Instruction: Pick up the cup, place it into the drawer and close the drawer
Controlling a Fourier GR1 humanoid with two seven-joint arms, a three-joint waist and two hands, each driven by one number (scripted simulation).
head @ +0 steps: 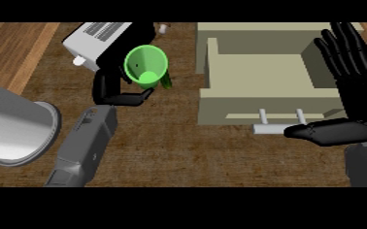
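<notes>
Green cup in curled fingers of the left hand, upper left; right hand straight-fingered beside the open drawer, right edge.

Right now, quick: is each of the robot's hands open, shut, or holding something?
Left hand: shut on the green cup.
Right hand: open, fingers straight up, holding nothing, at the view's right edge.

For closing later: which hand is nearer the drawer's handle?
Right. The right hand is open, beside the handle; the left hand is far left of it, curled round the green cup.
</notes>
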